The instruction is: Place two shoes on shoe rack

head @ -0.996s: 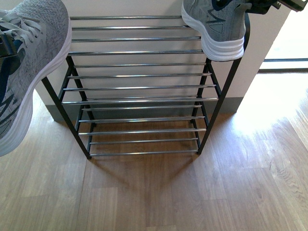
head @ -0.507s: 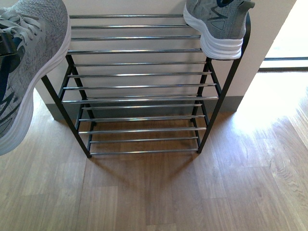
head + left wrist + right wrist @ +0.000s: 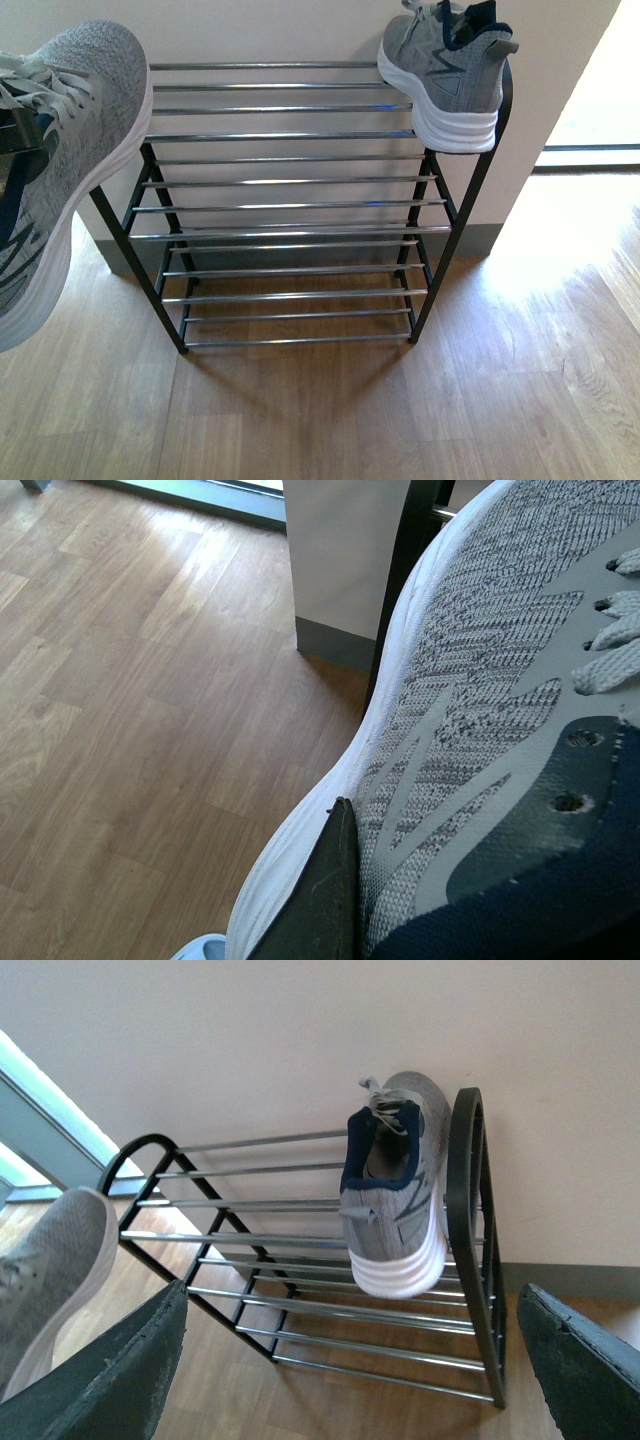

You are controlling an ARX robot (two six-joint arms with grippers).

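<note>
One grey sneaker (image 3: 445, 75) rests on the top shelf of the shoe rack (image 3: 290, 205) at its right end, heel toward me and overhanging the front rod. From the right wrist the same sneaker (image 3: 395, 1185) shows its navy lining. My right gripper (image 3: 350, 1385) hangs open in front of the rack (image 3: 300, 1305), well clear of that shoe. The second grey sneaker (image 3: 60, 160) hangs in the air at the rack's left end, toe up. My left gripper (image 3: 18, 135) is shut on it. One dark finger (image 3: 320, 900) presses on its side (image 3: 480, 680).
The rack stands against a pale wall on a wooden floor (image 3: 400, 400). A sunlit doorway (image 3: 600, 110) opens to the right. A pale blue rounded edge (image 3: 200, 948) peeks out below the held sneaker. The rack's lower shelves hold nothing.
The right gripper has let go of the sneaker on the top shelf and drawn back out of the front view. The rack sits slightly lower in that view. The left sneaker has barely moved.
</note>
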